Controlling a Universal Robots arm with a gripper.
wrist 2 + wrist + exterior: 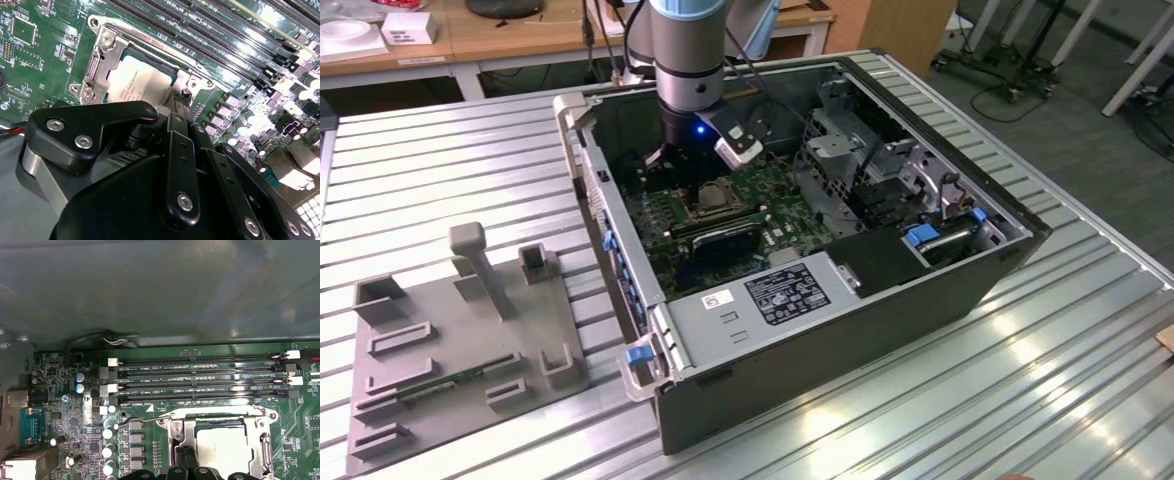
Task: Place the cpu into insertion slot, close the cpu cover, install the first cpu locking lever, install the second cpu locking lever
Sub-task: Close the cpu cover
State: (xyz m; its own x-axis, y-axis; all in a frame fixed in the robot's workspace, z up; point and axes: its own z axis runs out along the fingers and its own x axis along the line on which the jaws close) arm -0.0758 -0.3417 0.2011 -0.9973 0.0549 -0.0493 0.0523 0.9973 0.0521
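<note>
the cpu (pixel 145 75) is seen seated in the insertion slot (pixel 711 200), just above the middle of the exterior view, with the cpu cover (pixel 107 65) lowered flat around its silvery top. the gripper (pixel 179 100) is held just beside the cover's edge, its black fingers (pixel 175 130) pressed together; nothing is pinched between them. the green motherboard (pixel 50 60) is housed in an open computer case (pixel 881 300), and a grey fixture tray (pixel 454 340) is laid at the exterior view's lower left.
</note>
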